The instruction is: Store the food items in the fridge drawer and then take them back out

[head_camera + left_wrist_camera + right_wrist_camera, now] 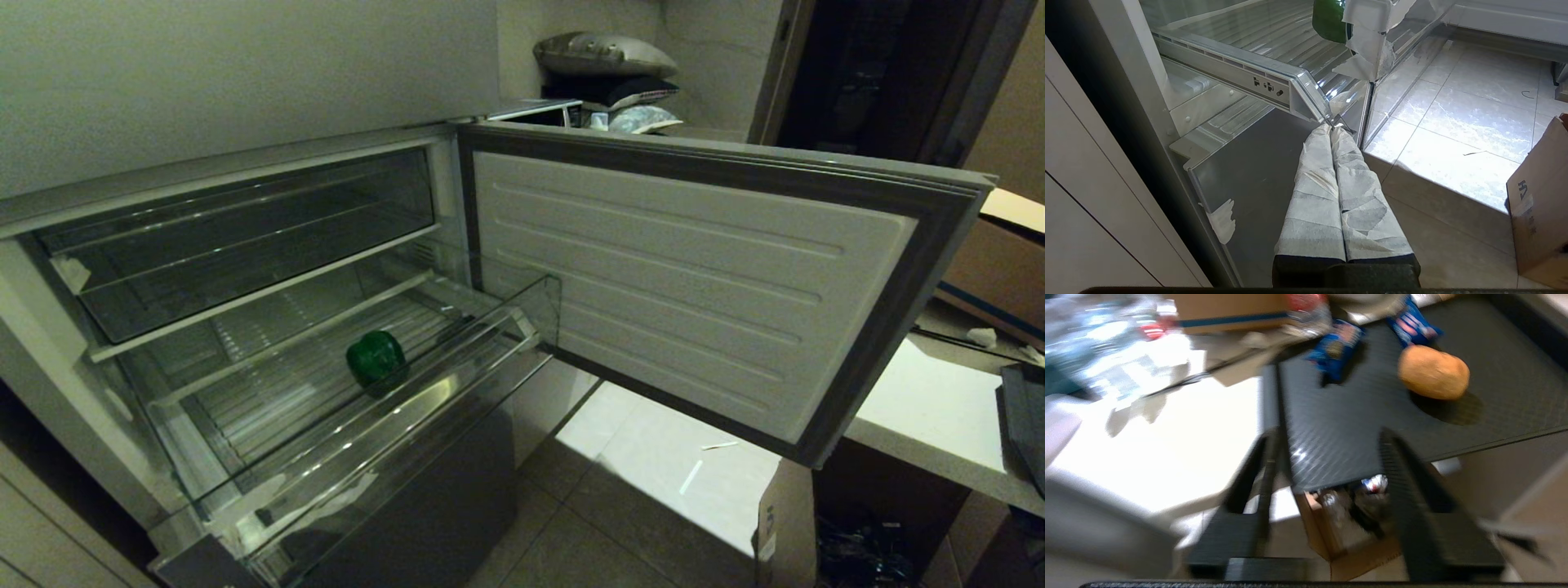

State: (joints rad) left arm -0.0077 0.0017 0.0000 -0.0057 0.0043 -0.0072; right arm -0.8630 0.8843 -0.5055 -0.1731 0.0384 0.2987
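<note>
Right end effector (1327, 457), fingers spread and empty, hovers short of the tan potato (1433, 371) lying crosswise on the black mat (1355, 428); the green pepper (375, 358) sits in the fridge drawer (457, 384). Left end effector (1336, 132), pressed together, idles by the drawer's corner.

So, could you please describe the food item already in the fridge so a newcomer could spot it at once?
Start at the open fridge door; left of it a clear fridge drawer is pulled out. On its ribbed floor, near the tall front lip, sits the bell pepper. It is the only thing in the drawer: glossy, dark green and rounded.
</note>
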